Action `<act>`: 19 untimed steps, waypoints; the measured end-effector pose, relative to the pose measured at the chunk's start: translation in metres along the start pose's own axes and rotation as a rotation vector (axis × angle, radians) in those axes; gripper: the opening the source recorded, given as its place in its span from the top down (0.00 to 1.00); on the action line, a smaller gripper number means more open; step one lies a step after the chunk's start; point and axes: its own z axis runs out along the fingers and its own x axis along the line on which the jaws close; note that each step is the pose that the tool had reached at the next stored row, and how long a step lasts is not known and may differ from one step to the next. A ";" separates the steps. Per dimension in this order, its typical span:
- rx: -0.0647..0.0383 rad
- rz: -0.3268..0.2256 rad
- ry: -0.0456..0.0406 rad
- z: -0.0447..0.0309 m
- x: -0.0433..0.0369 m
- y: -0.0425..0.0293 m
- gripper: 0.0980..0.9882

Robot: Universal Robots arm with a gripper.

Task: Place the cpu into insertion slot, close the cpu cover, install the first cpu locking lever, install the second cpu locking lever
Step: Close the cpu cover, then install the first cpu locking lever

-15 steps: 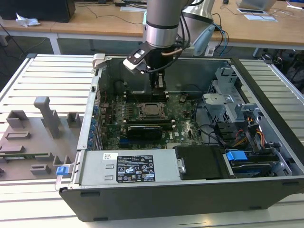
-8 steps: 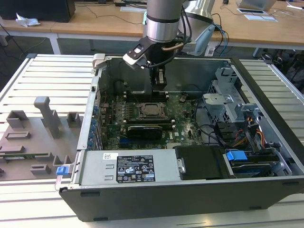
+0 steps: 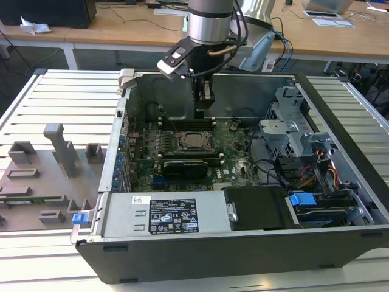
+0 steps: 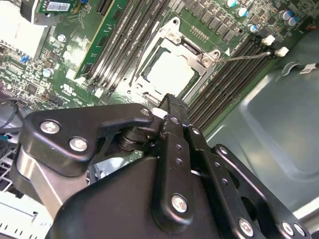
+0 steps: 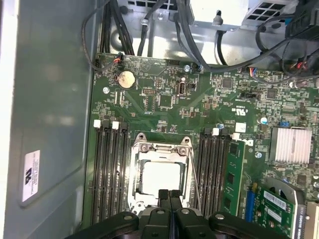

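In the exterior view, the arm reached straight down into the open computer case [image 3: 243, 258]. Its tool [image 3: 204, 113] hung above the motherboard, near the socket where the cpu [image 3: 196, 141] lay.

In the second wrist view, the tool's fingertips met with no gap, gripping nothing, near the cpu cover [image 4: 189, 48].

In the first wrist view, the cpu sat flat inside that cover's frame. It looked light, stiff, slick-topped and fragile underneath, so I judged its edges the safest hold.

The computer case [image 3: 243, 255] lies open on the slatted table [image 3: 67, 91]. Inside, the motherboard [image 3: 237, 167] carries the cpu [image 5: 160, 178], seemingly framed by the cpu cover [image 5: 162, 147], between two banks of memory slots [image 5: 110, 174]. The gripper [image 3: 205, 114] hangs just behind the cpu in the exterior view, and the drive bays [image 3: 285, 131] sit at the exterior view's right.
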 end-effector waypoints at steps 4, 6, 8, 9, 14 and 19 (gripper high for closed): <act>0.000 0.000 0.0000 -0.0180 -0.0009 -0.0002 0.99; 0.000 0.000 0.0000 -0.0262 -0.0013 -0.0003 0.99; 0.000 0.000 0.0002 -0.0294 -0.0014 -0.0003 0.99; 0.000 0.000 0.0003 -0.0294 -0.0014 -0.0003 0.99; 0.000 0.000 0.0000 -0.0297 -0.0014 -0.0003 0.99; 0.000 0.000 0.0001 -0.0298 -0.0015 -0.0003 0.99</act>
